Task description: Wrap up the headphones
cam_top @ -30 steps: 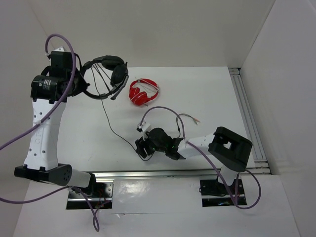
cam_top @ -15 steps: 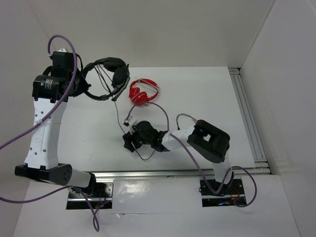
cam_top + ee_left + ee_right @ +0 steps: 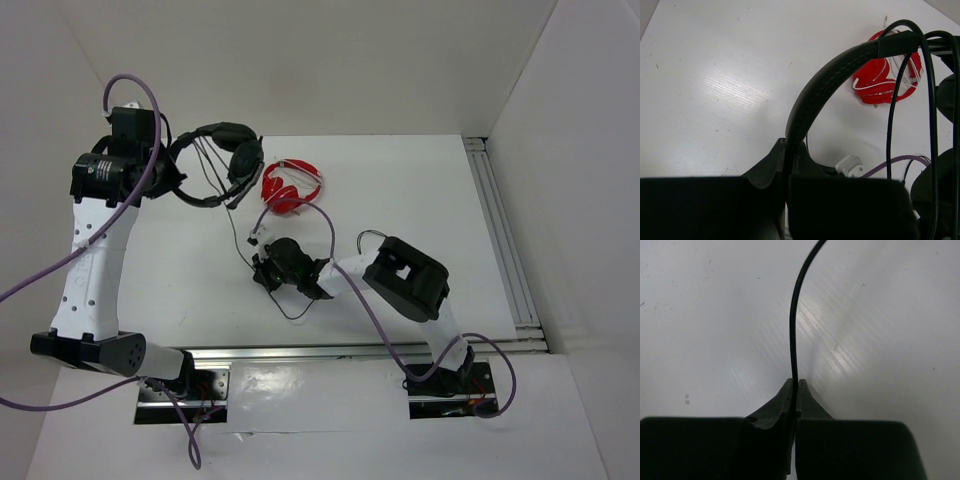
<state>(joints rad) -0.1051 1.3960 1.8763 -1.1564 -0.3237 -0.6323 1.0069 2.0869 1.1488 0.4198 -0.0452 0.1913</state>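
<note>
No text, brand or number can be read in any view. A strip of pale lettering (image 3: 100,170) sits on the black joint housing high on the left arm (image 3: 88,270), but it is too small to make out.

White arms (image 3: 95,250), purple cables (image 3: 25,287), black left hand (image 3: 790,147) and right hand (image 3: 795,386).

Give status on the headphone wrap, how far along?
Done: left end effector grips the headphones by the headband, and some cable strands already cross it. In hand: right end effector pinches the cable. Left: slack trailing on the table to wind on.
</note>
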